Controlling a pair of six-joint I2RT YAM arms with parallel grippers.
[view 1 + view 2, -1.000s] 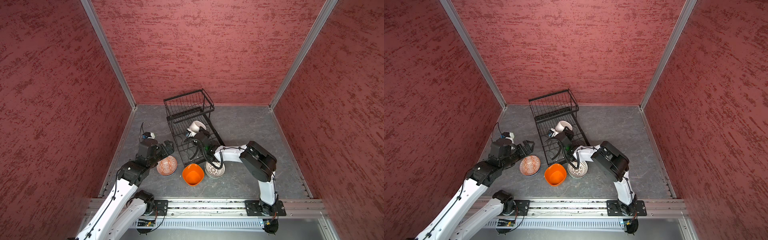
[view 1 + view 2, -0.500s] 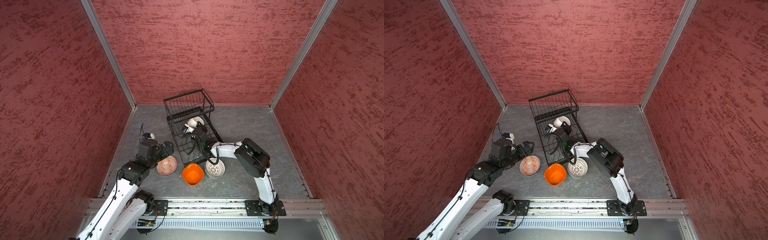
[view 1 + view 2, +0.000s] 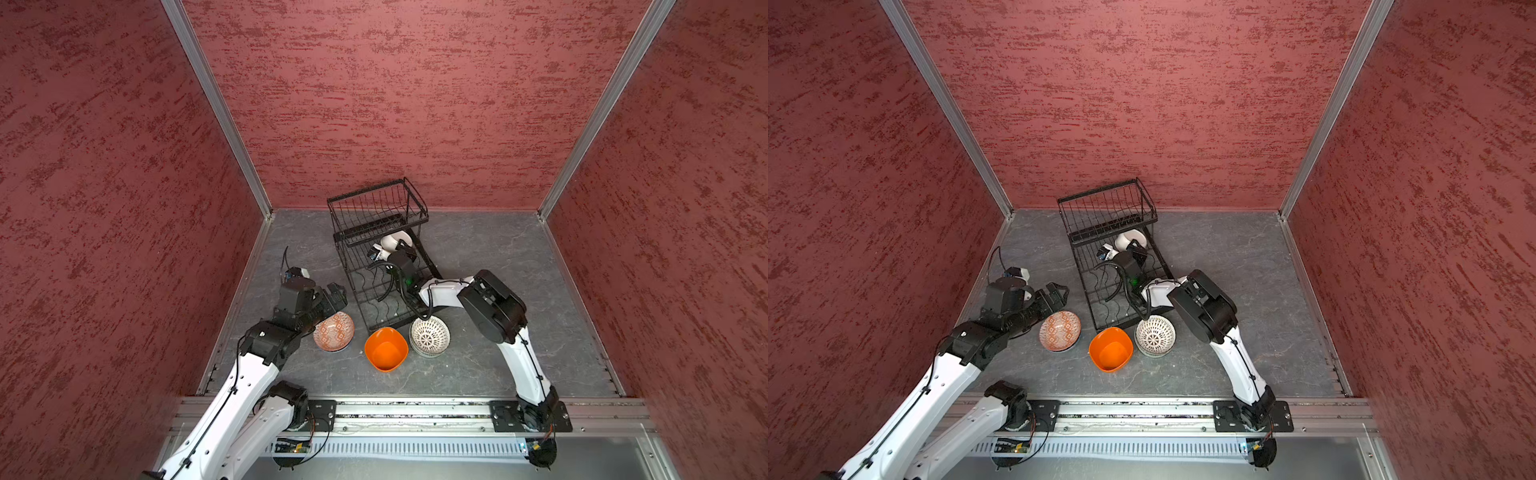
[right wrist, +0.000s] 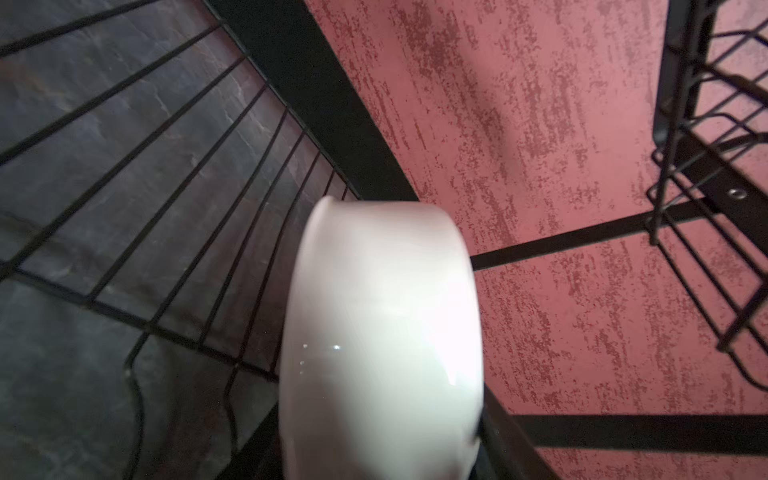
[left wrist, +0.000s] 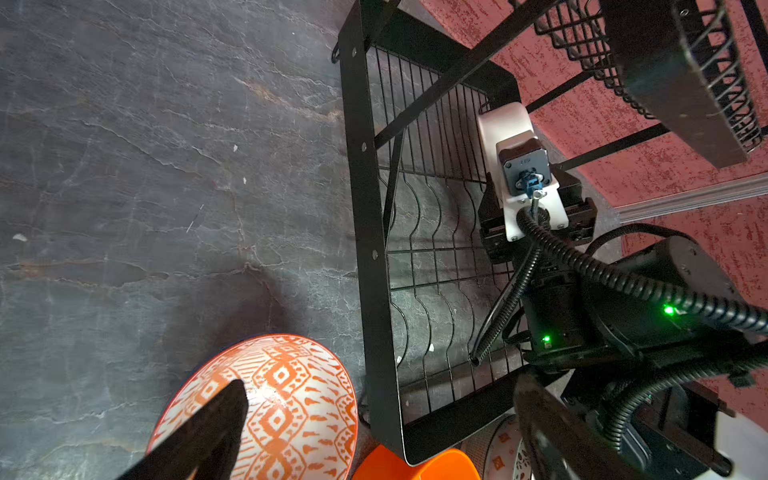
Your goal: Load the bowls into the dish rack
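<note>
While over dish rack [image 3: 360, 286], white bowl [image 3: 395, 240]

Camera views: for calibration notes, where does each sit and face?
Both top views: overhead, looking down on the dish rack; left gripper, right gripper show.
Left wrist: on left arm, facing terracotta bowl and rack; own fingers, right arm show.
Right wrist: on right arm, facing held white bowl; no arm shows.
All share the rack.
</note>
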